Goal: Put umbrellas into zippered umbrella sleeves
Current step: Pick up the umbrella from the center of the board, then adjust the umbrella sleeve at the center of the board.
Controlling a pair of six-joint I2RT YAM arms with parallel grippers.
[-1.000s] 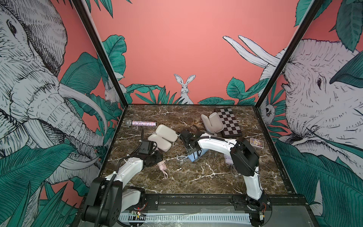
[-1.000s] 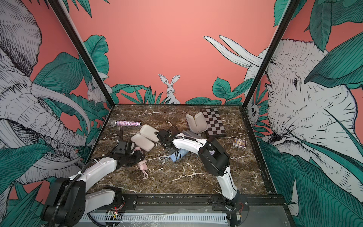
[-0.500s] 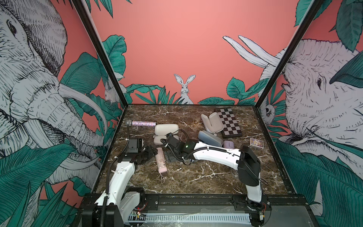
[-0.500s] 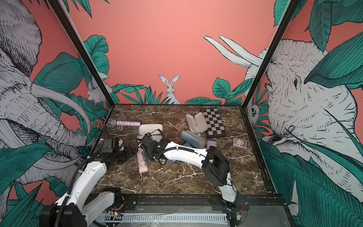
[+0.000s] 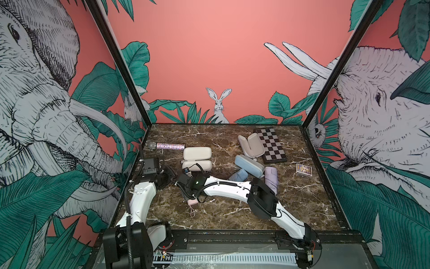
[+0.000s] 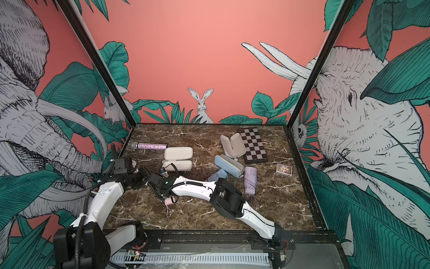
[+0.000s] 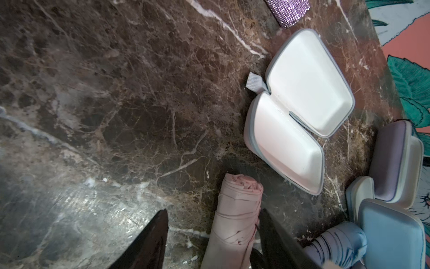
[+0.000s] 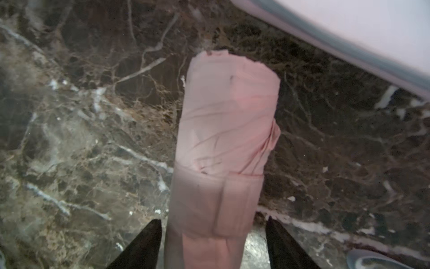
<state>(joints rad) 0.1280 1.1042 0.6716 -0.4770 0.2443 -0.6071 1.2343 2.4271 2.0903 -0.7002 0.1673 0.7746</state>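
Straddling the pink umbrella (image 8: 225,139), my right gripper (image 8: 213,219) has its black pointed fingertips spread. One sits on each side of the soft, creased fabric roll, and a sliver of table (image 5: 302,198) shows beside each, so nothing is pinched. A flat band wraps the roll near my tips.

My left gripper (image 7: 213,212) is spread too. The umbrella's pleated end lies below and beyond its raised fingers.

The umbrella lies on glossy, veined brown marble just beside the open pink case (image 5: 197,158), not in it. That case is a rounded clamshell with smooth pale shells, a grey zip rim and a short woven tab. In both top views my right arm (image 5: 223,188) hides most of the umbrella, leaving only its capped end and thin loop visible.

Further right, the blue umbrella (image 5: 238,175) is half covered by the same arm, and the blue case (image 5: 249,165) leans over it. The lilac umbrella (image 5: 271,179) lies in full view. The lilac case (image 5: 251,145) stands open against a checkered board (image 5: 271,148). A glittery microphone (image 5: 169,146) lies at the back left. The right wrist view is blurred at its edges.
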